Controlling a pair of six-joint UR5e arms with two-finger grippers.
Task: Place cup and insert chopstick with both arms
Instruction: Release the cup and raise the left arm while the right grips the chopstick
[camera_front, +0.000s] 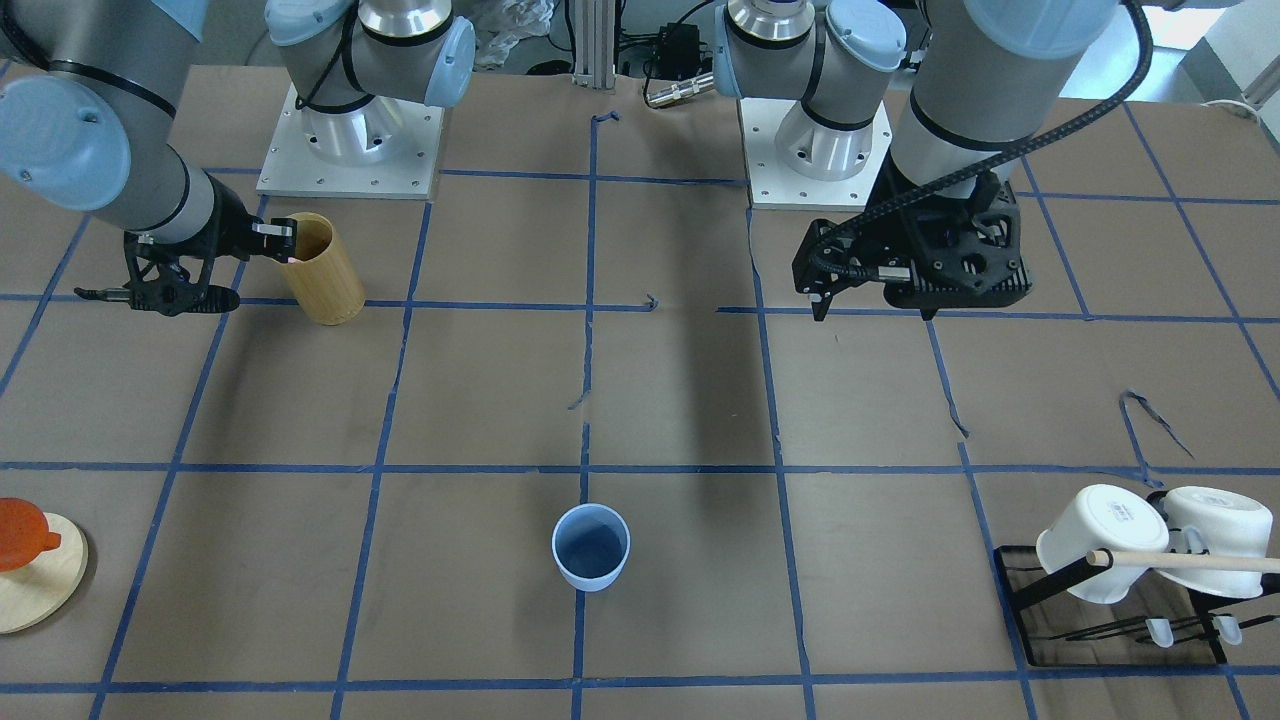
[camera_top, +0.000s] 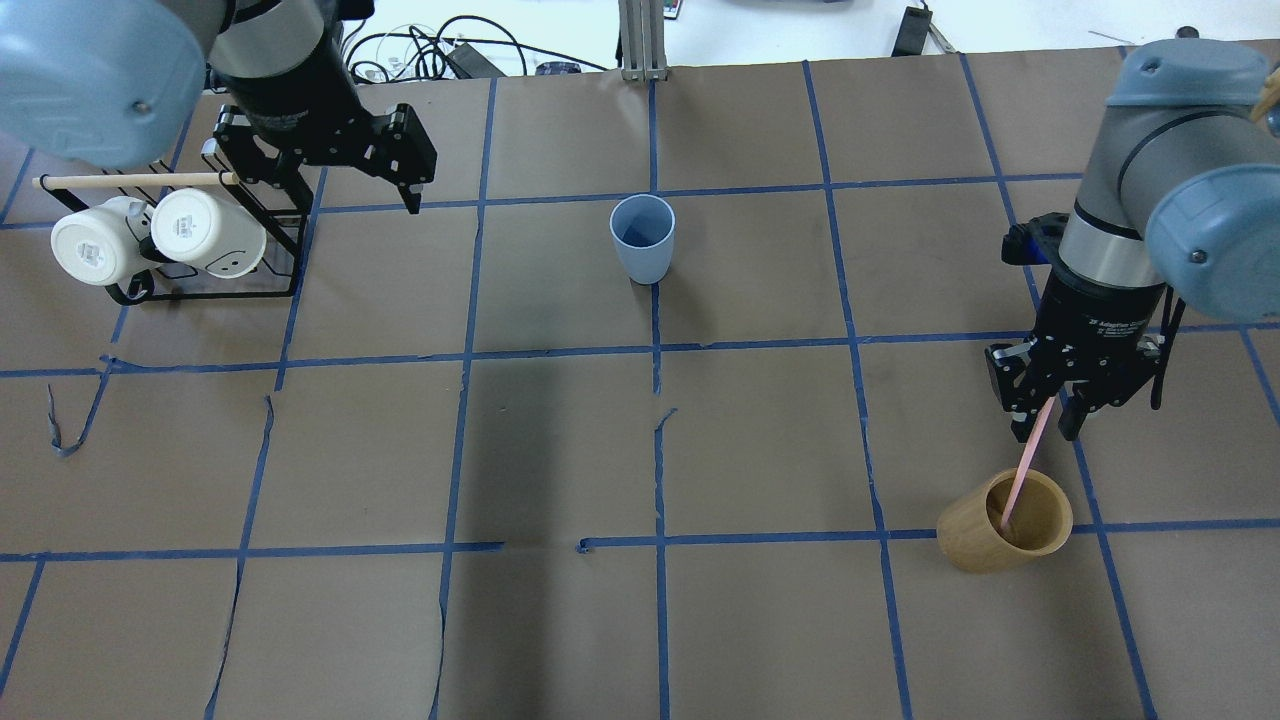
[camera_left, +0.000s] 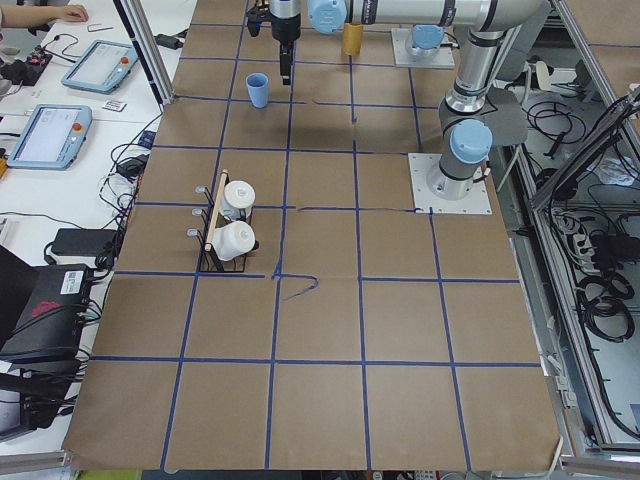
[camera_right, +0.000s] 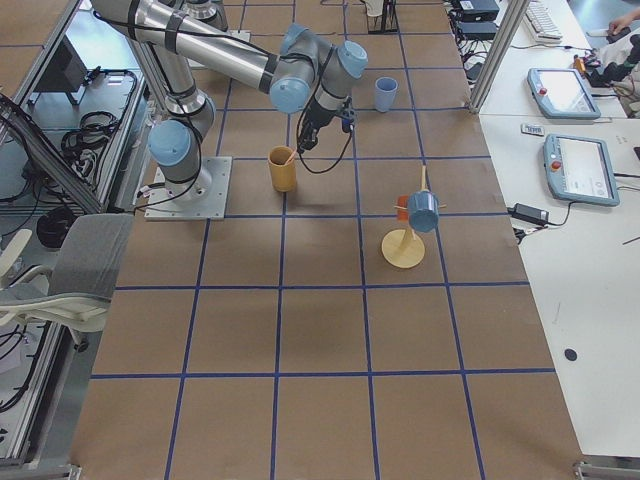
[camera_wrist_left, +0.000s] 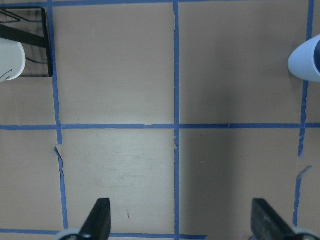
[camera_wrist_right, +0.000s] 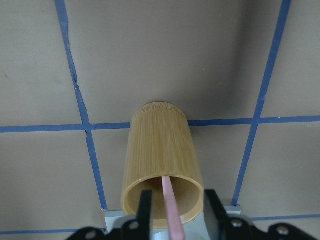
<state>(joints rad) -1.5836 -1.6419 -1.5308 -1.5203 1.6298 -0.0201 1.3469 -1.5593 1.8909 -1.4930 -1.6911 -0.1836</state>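
Note:
The pale-blue cup (camera_front: 591, 548) stands upright and empty on the table's centre line, on the far side from me (camera_top: 642, 240); its edge shows in the left wrist view (camera_wrist_left: 307, 60). The pink chopstick (camera_top: 1022, 470) leans in the tan bamboo cylinder (camera_top: 965, 540), its top between the jaws of my right gripper (camera_top: 1044, 430). In the right wrist view the fingers (camera_wrist_right: 146, 205) stand on either side of the stick (camera_wrist_right: 169, 200) with gaps showing. My left gripper (camera_top: 350, 200) is open and empty, above bare table (camera_wrist_left: 182, 225), left of the cup.
A black rack (camera_top: 200, 290) with two white mugs (camera_top: 205, 230) and a wooden rod (camera_top: 130, 180) stands on the table, well below and away from my left gripper. A round wooden stand with an orange piece (camera_front: 40, 580) stands well in from the far edge on my right side. Blue tape lines cross the brown table.

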